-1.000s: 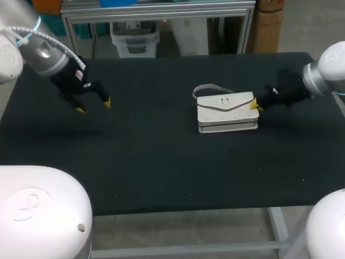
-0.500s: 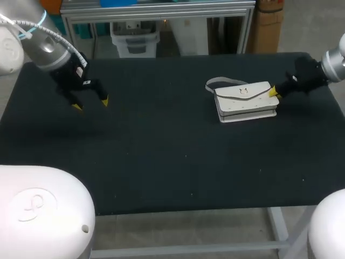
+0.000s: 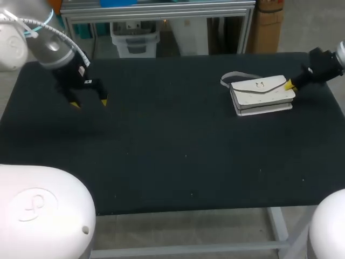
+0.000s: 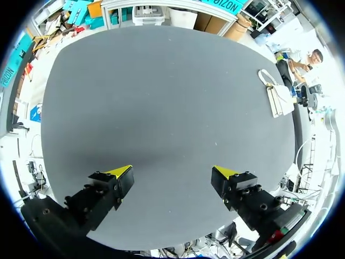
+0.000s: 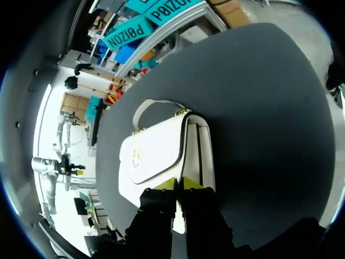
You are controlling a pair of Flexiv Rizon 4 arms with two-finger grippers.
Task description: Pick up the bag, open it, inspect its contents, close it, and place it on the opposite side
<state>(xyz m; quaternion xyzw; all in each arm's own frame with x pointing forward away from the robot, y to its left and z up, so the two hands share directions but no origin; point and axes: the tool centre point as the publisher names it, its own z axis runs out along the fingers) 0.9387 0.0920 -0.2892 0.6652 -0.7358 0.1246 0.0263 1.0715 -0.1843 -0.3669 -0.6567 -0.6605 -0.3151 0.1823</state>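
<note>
Bag (image 3: 262, 95), white with a flap front, sits in the upper right of the head view over the black table (image 3: 172, 156). Its pale strap (image 3: 232, 80) loops off its left end. Whether it rests on the table or hangs just clear cannot be told. The right gripper (image 3: 290, 85) enters from the right edge and meets the bag's right end. In the right wrist view its fingers stand narrow, pinching the bag's near edge between them, with the clasp (image 5: 137, 156) ahead. The left gripper (image 3: 89, 103) hangs at the upper left, well apart from the bag. Its fingers are spread wide, with only bare table showing between them.
</note>
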